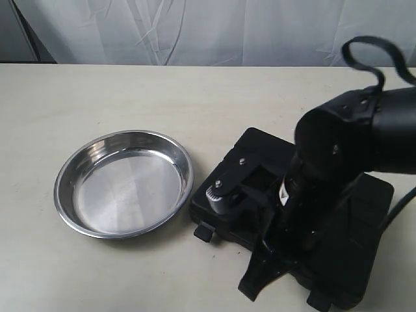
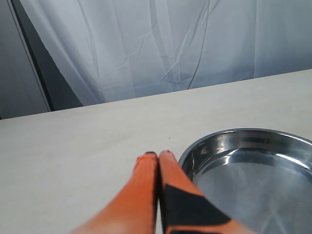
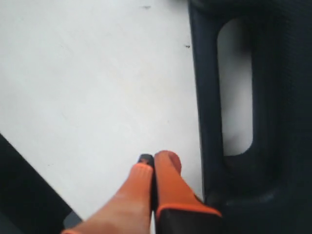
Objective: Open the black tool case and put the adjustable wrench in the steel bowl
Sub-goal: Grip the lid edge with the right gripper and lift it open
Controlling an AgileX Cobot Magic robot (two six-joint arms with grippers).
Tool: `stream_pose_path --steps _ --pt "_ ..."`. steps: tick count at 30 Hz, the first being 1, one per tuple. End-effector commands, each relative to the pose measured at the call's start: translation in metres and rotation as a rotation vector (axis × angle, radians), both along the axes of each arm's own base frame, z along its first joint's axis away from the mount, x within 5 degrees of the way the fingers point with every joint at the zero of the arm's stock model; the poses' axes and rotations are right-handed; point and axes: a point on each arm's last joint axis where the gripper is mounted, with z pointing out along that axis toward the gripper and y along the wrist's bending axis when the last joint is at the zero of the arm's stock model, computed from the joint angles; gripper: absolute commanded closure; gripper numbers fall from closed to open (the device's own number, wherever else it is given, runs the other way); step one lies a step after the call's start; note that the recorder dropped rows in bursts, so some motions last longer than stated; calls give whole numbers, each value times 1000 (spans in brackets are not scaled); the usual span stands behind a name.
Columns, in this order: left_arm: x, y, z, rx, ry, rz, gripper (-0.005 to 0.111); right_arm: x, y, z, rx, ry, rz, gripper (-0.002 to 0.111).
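The steel bowl (image 1: 123, 185) sits empty left of centre. To its right lies the black tool case (image 1: 354, 247), mostly covered by my right arm. Over the case's left part a small silver-grey piece (image 1: 218, 198) shows and belongs to my right hand; the adjustable wrench is not in sight. Whether a lid is raised I cannot tell. My right gripper (image 3: 155, 158) is shut on nothing, low over the table beside the case's slot handle (image 3: 209, 97), at the case's front edge (image 1: 250, 286). My left gripper (image 2: 158, 155) is shut and empty, held level well above the table.
Two latch tabs (image 1: 203, 231) (image 1: 318, 300) stick out from the case's front edge. A white curtain (image 1: 195, 29) hangs behind the table. The right arm's cable (image 1: 370, 55) loops above the case. A dark shape (image 3: 24, 195) fills one corner of the right wrist view.
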Motion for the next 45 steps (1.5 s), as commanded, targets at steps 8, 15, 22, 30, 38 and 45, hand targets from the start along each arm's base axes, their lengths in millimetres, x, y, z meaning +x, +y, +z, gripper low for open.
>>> stream_pose_path --steps 8,15,22,30,38,45 --pt "0 0 1 -2 -2 -1 106 4 8 -13 -42 -58 88 72" --pt "0 0 1 -2 -2 -1 106 8 6 -13 -66 -107 99 51" --pt "0 0 1 -2 -2 -1 106 12 8 -16 -65 -136 94 52" --pt "0 0 1 -2 -2 -1 106 20 11 -36 -97 -147 62 52" --pt "0 0 1 -2 -2 -1 106 20 11 -36 -98 -146 57 90" --pt "0 0 1 -2 -2 -1 106 17 8 -35 -131 -116 59 109"
